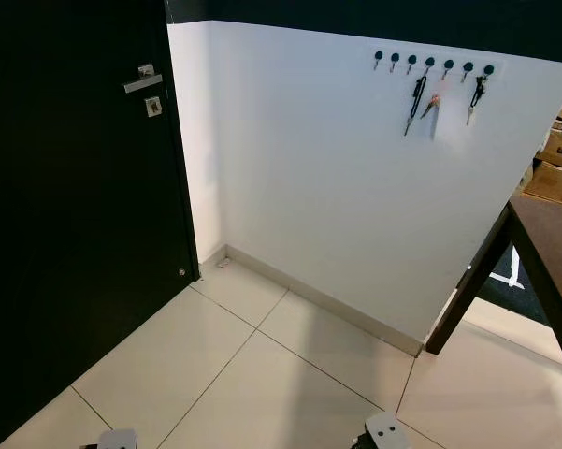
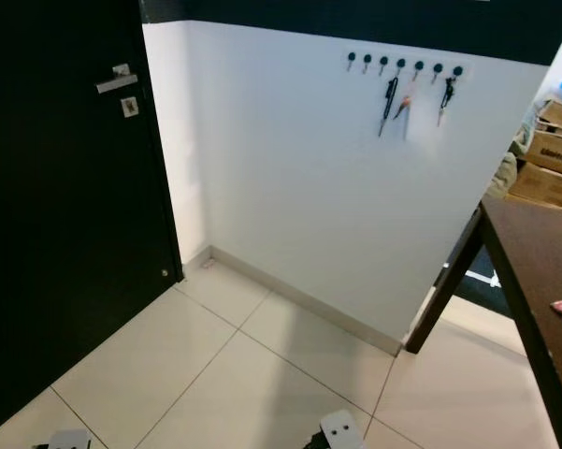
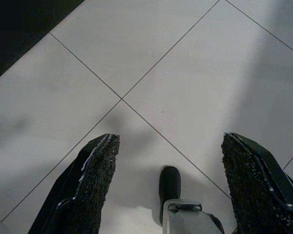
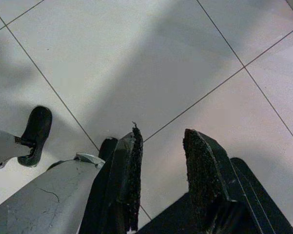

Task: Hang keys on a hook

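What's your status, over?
Left gripper open, right gripper open, both empty over floor tiles. Hook rack on wall ahead. Table at right.

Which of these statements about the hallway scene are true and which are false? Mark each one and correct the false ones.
1. A row of seven round hooks is fixed to the white wall. True.
2. Every hook is bare. False: things hang from three of the right-hand hooks, including a black strap.
3. The left gripper has its fingers spread wide above the tiled floor. True.
4. The right gripper holds a bunch of keys. False: nothing sits between its fingers.
5. The black door has a silver handle. True.
6. The dark table stands on the robot's left. False: on its right.
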`<state>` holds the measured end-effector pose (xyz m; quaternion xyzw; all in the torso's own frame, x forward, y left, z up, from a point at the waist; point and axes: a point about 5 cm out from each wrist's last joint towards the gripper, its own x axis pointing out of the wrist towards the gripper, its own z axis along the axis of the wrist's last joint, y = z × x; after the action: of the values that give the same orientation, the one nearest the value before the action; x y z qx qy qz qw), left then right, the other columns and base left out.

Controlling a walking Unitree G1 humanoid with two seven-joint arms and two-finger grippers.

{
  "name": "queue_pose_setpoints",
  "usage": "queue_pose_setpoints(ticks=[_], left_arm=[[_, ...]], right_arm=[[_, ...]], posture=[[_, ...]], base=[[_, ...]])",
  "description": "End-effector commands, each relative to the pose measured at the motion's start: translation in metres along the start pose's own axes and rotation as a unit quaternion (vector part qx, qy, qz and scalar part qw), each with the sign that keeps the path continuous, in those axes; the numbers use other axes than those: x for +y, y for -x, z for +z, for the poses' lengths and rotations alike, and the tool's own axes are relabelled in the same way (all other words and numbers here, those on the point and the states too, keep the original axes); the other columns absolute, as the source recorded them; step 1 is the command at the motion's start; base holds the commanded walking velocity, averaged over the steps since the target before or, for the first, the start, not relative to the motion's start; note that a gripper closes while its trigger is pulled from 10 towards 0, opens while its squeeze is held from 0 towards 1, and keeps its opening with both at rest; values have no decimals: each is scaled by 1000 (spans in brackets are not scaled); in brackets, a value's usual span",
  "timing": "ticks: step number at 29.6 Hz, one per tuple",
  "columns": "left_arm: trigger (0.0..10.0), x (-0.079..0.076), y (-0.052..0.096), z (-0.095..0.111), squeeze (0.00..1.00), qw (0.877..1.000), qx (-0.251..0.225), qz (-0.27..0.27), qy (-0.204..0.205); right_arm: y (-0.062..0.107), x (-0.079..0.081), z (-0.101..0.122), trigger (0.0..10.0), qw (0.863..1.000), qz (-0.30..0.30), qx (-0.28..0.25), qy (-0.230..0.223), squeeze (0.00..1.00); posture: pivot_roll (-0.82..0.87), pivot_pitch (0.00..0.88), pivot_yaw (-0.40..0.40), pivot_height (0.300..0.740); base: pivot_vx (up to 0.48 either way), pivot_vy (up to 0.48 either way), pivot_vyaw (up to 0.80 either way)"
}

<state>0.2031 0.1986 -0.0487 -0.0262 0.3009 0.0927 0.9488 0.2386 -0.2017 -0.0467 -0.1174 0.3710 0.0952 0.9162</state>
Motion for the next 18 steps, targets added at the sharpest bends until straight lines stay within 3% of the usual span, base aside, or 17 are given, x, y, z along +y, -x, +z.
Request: queue_pose_setpoints(ticks=[1, 18], left_arm=[[10000, 6, 1, -7, 0, 1000, 9, 9, 3], [10000, 7, 1, -8, 0, 1000, 10, 10, 4]], right_arm=[[2, -2, -6, 10000, 1000, 1, -3, -20, 0], [4, 0, -13, 10000, 1000, 1, 2, -22, 0]], posture=[[-157, 33, 68, 740], [-154, 39, 66, 740]], base=[[0, 0, 0], [0, 0, 0]])
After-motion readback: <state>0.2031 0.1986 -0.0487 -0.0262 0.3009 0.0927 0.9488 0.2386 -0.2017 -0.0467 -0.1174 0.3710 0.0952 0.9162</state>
